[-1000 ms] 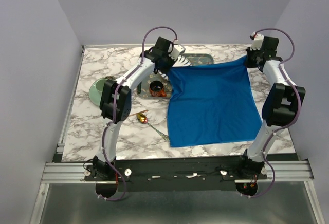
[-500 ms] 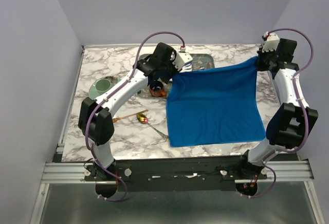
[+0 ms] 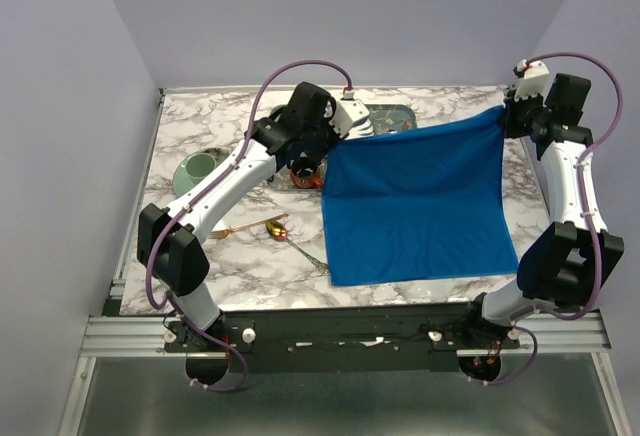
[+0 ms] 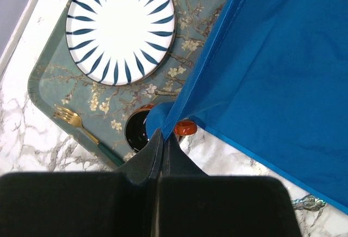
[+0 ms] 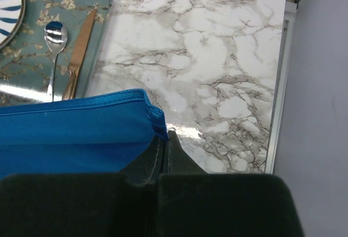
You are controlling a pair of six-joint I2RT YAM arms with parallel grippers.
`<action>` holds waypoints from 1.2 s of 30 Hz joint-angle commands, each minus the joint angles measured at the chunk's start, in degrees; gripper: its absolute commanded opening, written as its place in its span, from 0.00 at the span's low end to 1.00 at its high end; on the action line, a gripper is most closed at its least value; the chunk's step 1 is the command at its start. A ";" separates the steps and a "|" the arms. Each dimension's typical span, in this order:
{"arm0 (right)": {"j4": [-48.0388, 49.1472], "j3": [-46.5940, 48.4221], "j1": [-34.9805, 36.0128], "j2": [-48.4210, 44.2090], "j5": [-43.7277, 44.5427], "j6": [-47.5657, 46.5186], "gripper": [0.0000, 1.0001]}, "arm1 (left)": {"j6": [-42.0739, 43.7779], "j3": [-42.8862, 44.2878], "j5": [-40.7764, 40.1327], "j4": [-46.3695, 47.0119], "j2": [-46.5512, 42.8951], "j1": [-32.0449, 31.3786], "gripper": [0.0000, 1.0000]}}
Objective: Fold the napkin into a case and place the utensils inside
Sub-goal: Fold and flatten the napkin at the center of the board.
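Pinched shut, the left gripper [image 4: 163, 138] grips one far corner of the bright blue plain cloth napkin [image 4: 272, 74] and holds it lifted. The right gripper [image 5: 166, 135] is likewise closed on the other far corner, so the far edge runs taut between the two. From there the cloth slopes down towards the arm bases, and its near edge lies on the marble-patterned table [image 5: 217, 57].

Directly below the left gripper sits a black cup with an orange handle [image 4: 137, 131]. Beyond it lies a grey-green blossom-patterned tray [image 4: 49, 85] carrying a white plate with dark blue stripes [image 4: 120, 27] and a gold fork with a dark green handle [image 4: 81, 131].

Nearer the arm bases than the left gripper, and to its left, the small spoon with an iridescent gold bowl [image 3: 277, 228] and the slim copper-pink fork [image 3: 235, 230] lie on the table beside the napkin's left edge.
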 commanded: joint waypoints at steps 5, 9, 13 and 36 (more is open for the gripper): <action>-3.62 -3.26 -0.76 -1.34 -0.86 -6.14 0.01 | -2.48 -8.66 -3.08 0.10 -2.00 -4.47 0.00; -5.02 -5.47 -0.76 -1.87 0.64 -7.55 0.01 | -4.33 -14.56 -2.82 0.89 -3.41 -5.87 0.00; -7.13 -9.50 -0.93 -2.75 0.99 -10.79 0.01 | -5.65 -19.48 -1.86 1.42 -4.55 -7.10 0.00; -8.63 -26.21 -6.56 -10.93 3.98 -22.40 0.03 | -9.25 -28.81 4.04 1.51 -4.47 -17.56 0.00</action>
